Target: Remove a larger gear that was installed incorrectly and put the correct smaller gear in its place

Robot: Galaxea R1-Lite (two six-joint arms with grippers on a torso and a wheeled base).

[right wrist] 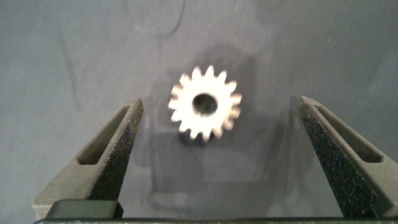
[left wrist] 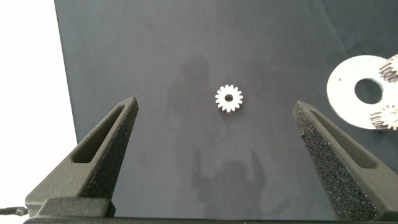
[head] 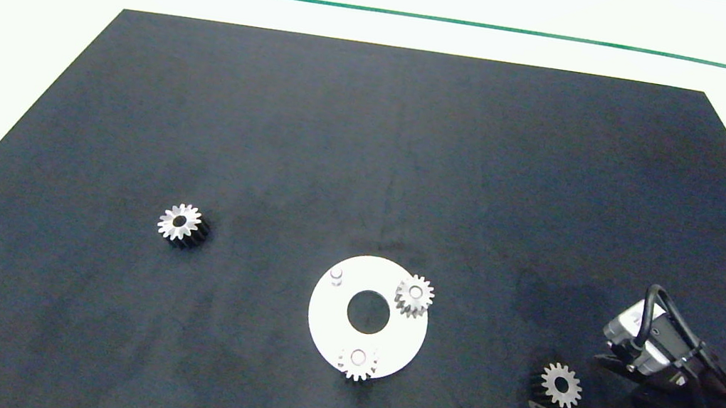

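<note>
The right pincer (right wrist: 214, 155) stands wide apart around the smaller gear (right wrist: 205, 104), touching nothing. That gear lies flat on the dark surface (head: 369, 162), bore facing up, right of the white disc (head: 335, 315). The larger gear (head: 182, 225) sits far left, before the spread left pincer (left wrist: 214, 155).

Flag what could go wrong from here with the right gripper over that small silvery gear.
1. The open right gripper straddles the small silvery blunt-toothed gear, which sits nearer one finger. Closing may shove or tilt it.
2. The bare pin on the white round plate is thin, with a mounted gear close by. Teeth may clash on seating.
The left gripper hangs open left of the mat.
</note>
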